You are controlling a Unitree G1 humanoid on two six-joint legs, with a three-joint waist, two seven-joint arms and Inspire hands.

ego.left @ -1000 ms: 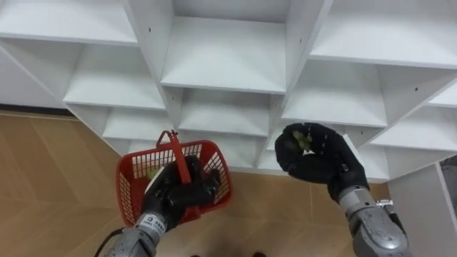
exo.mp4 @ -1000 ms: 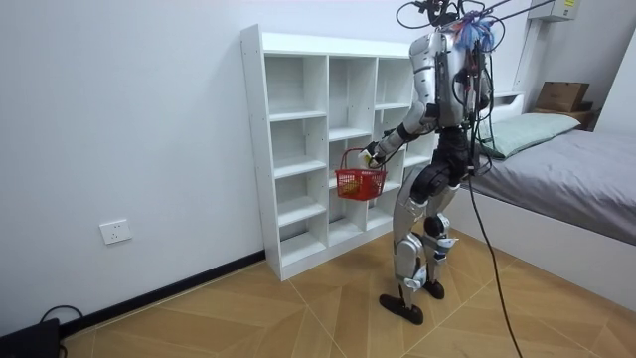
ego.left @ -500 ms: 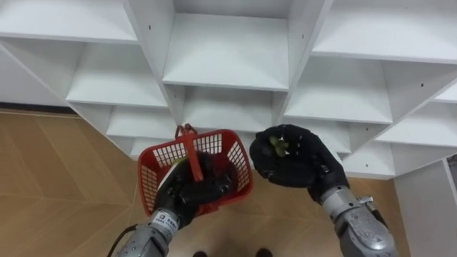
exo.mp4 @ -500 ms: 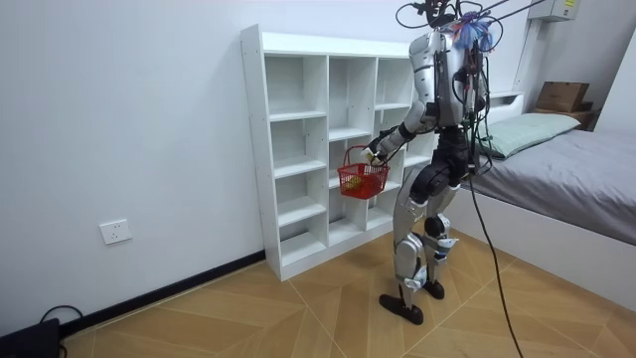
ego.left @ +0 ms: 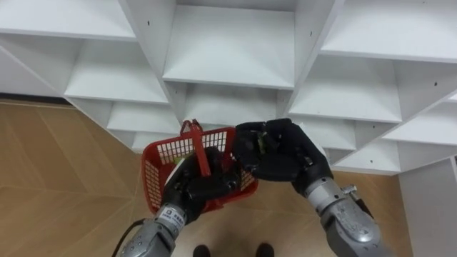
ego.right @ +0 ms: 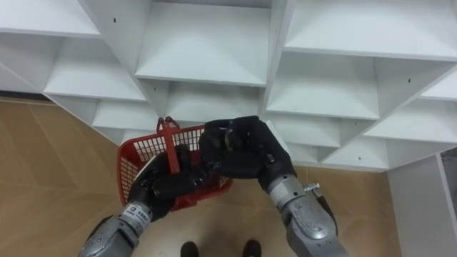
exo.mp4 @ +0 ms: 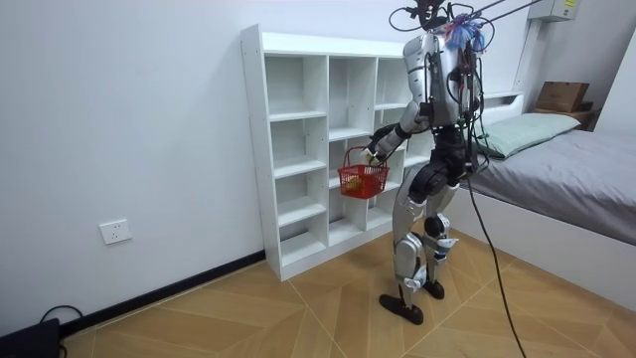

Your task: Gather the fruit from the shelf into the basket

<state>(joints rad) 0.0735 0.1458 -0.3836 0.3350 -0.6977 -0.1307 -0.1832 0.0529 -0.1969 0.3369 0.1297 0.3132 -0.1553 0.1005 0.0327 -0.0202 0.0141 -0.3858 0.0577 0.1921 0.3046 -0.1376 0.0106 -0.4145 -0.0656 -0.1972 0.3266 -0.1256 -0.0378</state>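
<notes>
One green fruit (ego.left: 263, 140) is clasped in your right hand (ego.left: 287, 154), poised over the red basket (ego.left: 158, 171) that your left hand (ego.left: 194, 190) grips by its handle (ego.left: 198, 150). Dropping it in remains; the closet's shelves (ego.left: 228, 50) look bare.

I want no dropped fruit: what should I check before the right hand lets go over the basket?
1. Basket grip: the left hand is curled on the red basket: ok.
2. Fruit grip: the fruit sits in the right hand: ok.
3. Drop spot: right hand over the basket's opening: cannot tell; it is at the right rim.
4. Basket opening faces up: ok.
</notes>
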